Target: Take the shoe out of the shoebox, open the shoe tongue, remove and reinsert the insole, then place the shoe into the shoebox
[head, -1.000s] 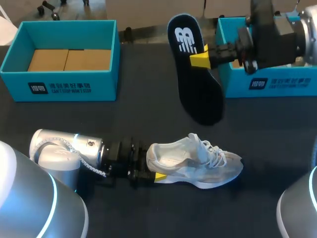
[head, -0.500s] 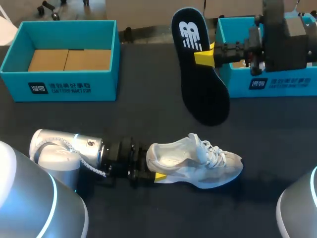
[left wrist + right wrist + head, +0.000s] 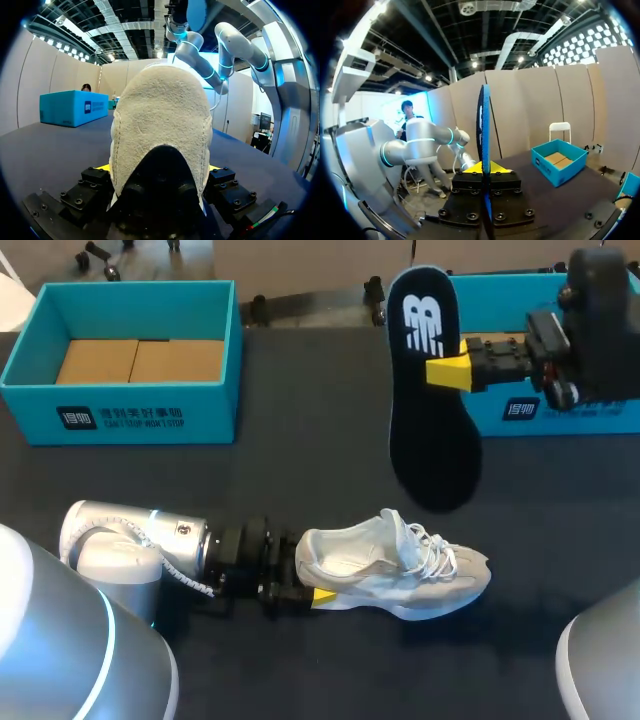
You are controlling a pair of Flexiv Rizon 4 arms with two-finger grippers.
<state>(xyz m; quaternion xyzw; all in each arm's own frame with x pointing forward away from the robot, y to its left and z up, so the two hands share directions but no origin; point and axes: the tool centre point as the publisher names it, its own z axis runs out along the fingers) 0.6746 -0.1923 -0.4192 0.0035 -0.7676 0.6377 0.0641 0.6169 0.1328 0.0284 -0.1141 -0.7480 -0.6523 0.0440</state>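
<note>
A pale grey sneaker (image 3: 395, 565) stands on its sole on the dark table, toe toward the right. My left gripper (image 3: 308, 578) holds its heel, one finger on each side; in the left wrist view the heel (image 3: 160, 130) fills the gap between the fingers of that gripper (image 3: 159, 170). A black insole (image 3: 432, 400) with a white logo hangs upright in the air above the shoe, my right gripper (image 3: 450, 372) shut on its edge. In the right wrist view the insole (image 3: 484, 130) stands edge-on between the tips of that gripper (image 3: 484, 168).
An open teal shoebox (image 3: 120, 420) with a cardboard floor stands at the back left, also visible as the teal box (image 3: 559, 157) ahead of the right gripper. A second teal box (image 3: 600, 412) stands at the back right, partly behind my right arm.
My right gripper has carried the insole to the right and slightly higher, and the insole now hangs more upright. The left arm and the shoe have not moved.
</note>
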